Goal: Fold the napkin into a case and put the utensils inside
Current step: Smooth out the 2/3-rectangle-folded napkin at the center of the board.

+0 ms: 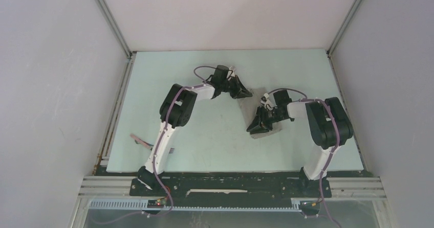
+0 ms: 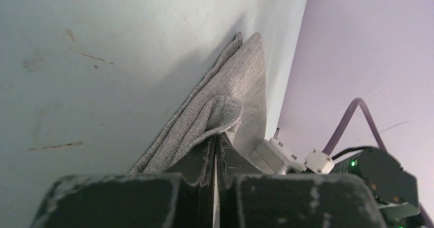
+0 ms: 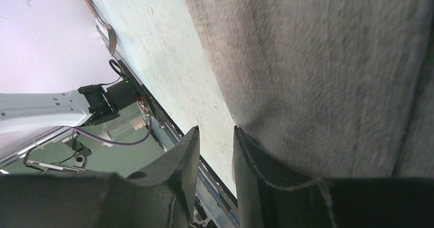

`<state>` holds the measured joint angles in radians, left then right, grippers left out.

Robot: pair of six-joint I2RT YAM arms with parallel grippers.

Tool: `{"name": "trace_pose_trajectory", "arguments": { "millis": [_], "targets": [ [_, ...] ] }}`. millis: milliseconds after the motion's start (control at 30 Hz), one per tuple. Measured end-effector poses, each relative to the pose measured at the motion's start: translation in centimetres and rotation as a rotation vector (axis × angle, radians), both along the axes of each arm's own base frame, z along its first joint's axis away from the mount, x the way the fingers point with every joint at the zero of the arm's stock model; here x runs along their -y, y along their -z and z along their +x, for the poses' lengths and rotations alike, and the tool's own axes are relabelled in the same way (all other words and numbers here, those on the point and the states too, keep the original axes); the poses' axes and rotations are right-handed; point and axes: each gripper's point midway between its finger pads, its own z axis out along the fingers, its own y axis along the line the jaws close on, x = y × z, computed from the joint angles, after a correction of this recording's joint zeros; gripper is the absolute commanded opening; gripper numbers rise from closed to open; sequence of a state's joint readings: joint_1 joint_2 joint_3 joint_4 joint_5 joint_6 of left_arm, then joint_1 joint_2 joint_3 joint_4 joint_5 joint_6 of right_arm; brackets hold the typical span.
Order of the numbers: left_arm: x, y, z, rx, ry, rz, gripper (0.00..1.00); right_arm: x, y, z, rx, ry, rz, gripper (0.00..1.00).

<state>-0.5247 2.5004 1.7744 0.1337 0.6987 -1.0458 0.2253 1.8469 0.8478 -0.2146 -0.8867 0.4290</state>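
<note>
Plain light-grey napkin (image 2: 240,85) on a pale green table (image 1: 204,141).

A pale green surface (image 1: 215,151), scuffed and scratched, sits inside white walls (image 1: 46,85) with metal corner rails (image 1: 110,18). Along its near edge run a black plate (image 1: 271,184) and a slotted white duct (image 1: 225,206).

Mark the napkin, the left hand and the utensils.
napkin (image 2: 240,92), left wrist view, flat face of the fold.
left hand (image 2: 215,142), left wrist view, between the shut fingertips pinching the napkin.
utensils (image 1: 139,139), top view, pinkish handle at far left.
</note>
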Motion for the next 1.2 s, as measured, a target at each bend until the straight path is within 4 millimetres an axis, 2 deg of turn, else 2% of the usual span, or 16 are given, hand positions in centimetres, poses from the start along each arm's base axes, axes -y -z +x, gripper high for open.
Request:
{"name": "trace_pose_trajectory", "arguments": {
  "millis": [233, 367, 467, 567, 633, 733, 800, 867, 933, 1033, 1100, 1200],
  "targets": [
    [-0.6, 0.2, 0.8, -0.037, -0.054, 0.000, 0.03, 0.1, -1.3, -1.4, 0.048, -0.008, -0.037, 0.44],
    [-0.7, 0.3, 0.9, -0.041, -0.061, 0.003, 0.04, 0.1, -2.4, -1.4, 0.090, -0.009, -0.044, 0.43],
    [-0.7, 0.3, 0.9, -0.041, -0.063, 0.004, 0.04, 0.4, -1.8, -1.6, 0.081, 0.001, -0.062, 0.43],
    [-0.7, 0.3, 0.9, -0.041, -0.063, 0.004, 0.05, 1.2, -0.4, -2.7, 0.026, 0.017, -0.080, 0.44],
    [-0.7, 0.3, 0.9, -0.042, -0.063, 0.005, 0.11, 1.3, -0.4, -2.8, 0.021, 0.021, -0.080, 0.45],
    [-0.7, 0.3, 0.9, -0.046, -0.060, 0.009, 0.29, 1.4, -1.0, -2.8, 0.033, 0.024, -0.079, 0.53],
    [-0.8, 0.4, 0.8, -0.039, -0.051, 0.020, 0.40, 1.8, -2.1, -2.5, 0.061, 0.042, -0.081, 0.60],
    [-0.8, -0.2, 0.9, -0.018, -0.038, 0.032, 0.51, 2.7, -3.7, -1.7, 0.118, 0.079, -0.093, 0.63],
    [-1.1, -1.5, 0.6, -0.001, -0.027, 0.053, 0.58, 4.1, -5.3, -0.1, 0.178, 0.136, -0.123, 0.67],
    [-1.5, -4.6, 0.2, 0.042, -0.011, 0.064, 0.64, 7.6, -7.3, 3.9, 0.264, 0.262, -0.202, 0.71],
    [-1.8, -8.0, -0.2, 0.096, 0.002, 0.056, 0.66, 10.3, -7.5, 6.0, 0.283, 0.344, -0.243, 0.72],
    [-2.3, -13.4, -1.2, 0.187, 0.011, 0.030, 0.68, 13.3, -6.2, 7.6, 0.239, 0.426, -0.270, 0.73]
  ]
}}
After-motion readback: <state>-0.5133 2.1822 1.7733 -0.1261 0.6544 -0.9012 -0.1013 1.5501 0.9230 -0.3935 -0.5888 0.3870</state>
